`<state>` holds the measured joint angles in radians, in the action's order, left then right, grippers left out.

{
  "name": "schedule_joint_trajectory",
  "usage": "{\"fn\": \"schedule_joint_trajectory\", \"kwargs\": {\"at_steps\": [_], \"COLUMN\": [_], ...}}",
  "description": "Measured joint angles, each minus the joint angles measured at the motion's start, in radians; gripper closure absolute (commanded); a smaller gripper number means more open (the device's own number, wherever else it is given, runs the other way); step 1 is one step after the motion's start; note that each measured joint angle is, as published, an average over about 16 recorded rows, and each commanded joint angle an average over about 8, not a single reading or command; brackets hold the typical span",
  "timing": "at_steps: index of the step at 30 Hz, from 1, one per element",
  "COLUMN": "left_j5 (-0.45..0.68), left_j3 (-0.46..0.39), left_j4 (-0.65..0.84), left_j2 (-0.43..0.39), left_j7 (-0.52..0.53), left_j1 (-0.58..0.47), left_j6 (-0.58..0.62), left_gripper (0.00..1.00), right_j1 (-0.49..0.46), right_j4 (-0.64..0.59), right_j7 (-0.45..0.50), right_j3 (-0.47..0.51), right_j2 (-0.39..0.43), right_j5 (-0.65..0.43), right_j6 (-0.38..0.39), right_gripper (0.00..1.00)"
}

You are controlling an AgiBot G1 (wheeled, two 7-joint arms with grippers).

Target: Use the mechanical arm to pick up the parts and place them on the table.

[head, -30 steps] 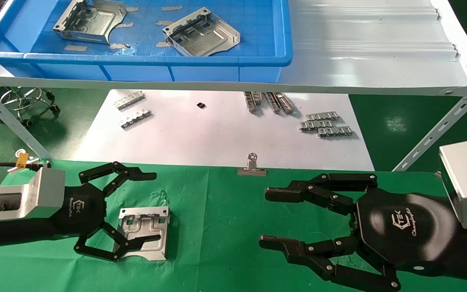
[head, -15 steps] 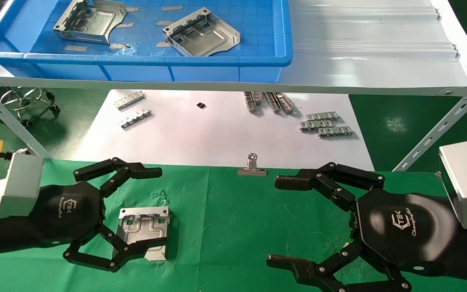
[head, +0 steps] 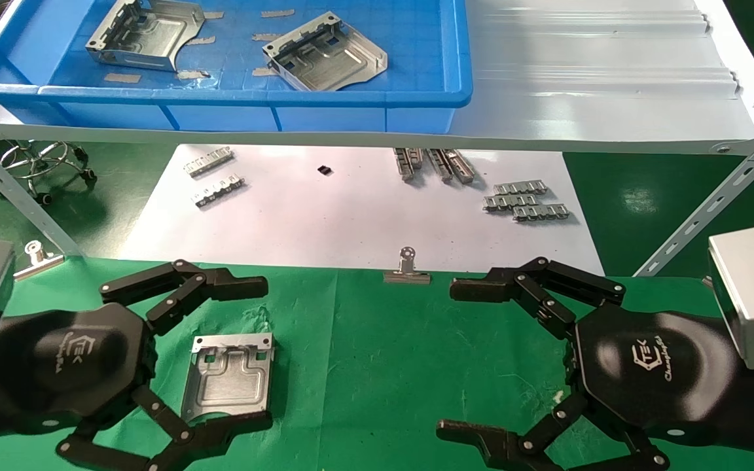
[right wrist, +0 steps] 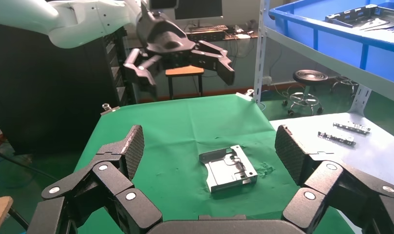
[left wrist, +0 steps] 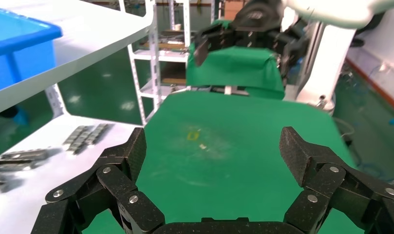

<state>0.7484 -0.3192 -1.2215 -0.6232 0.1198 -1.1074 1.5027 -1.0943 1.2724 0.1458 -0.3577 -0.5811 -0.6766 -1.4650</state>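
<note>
One silvery part [head: 230, 376] lies flat on the green table [head: 364, 340], free of any grip; it also shows in the right wrist view [right wrist: 228, 168]. My left gripper [head: 252, 355] is open and empty, raised over it, its fingers spread to either side; its own view [left wrist: 212, 151] shows green cloth and the small yellow mark [left wrist: 192, 133]. My right gripper [head: 457, 360] is open and empty over the cloth to the right, also seen in its own view [right wrist: 209, 146]. Two more parts [head: 144, 33] [head: 324, 52] lie in the blue bin [head: 220, 95].
The bin stands on a white ribbed shelf [head: 599, 72] at the back. Below it, a white sheet [head: 351, 216] carries small toothed metal strips [head: 524, 201]. A steel binder clip [head: 407, 269] pins the cloth's far edge; another [head: 36, 258] sits at the left.
My left gripper has risen higher above the part, which stays on the cloth. My right gripper's fingers have spread wider.
</note>
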Motion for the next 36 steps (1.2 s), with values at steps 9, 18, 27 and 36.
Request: {"fn": "schedule_joint_trajectory", "kwargs": {"at_steps": [9, 18, 27, 36], "left_j5": [-0.023, -0.025, -0.021, -0.02], "left_j3": [0.048, 0.05, 0.044, 0.042], "left_j4": [-0.076, -0.079, -0.07, -0.066], "left_j2": [0.015, 0.016, 0.014, 0.013], "left_j7": [0.073, 0.076, 0.071, 0.069], "left_j1": [0.04, 0.042, 0.037, 0.035], "left_j6": [-0.008, -0.009, -0.008, -0.008], "left_gripper": [0.0, 0.0, 0.0, 0.0], "right_j1": [0.0, 0.0, 0.0, 0.0], "right_j4": [0.0, 0.0, 0.0, 0.0], "right_j7": [0.0, 0.0, 0.0, 0.0], "right_j3": [0.0, 0.0, 0.0, 0.0], "right_j2": [0.0, 0.0, 0.0, 0.0], "right_j5": [0.0, 0.0, 0.0, 0.0], "right_j6": [0.0, 0.0, 0.0, 0.0], "right_gripper": [0.0, 0.0, 0.0, 0.0]}}
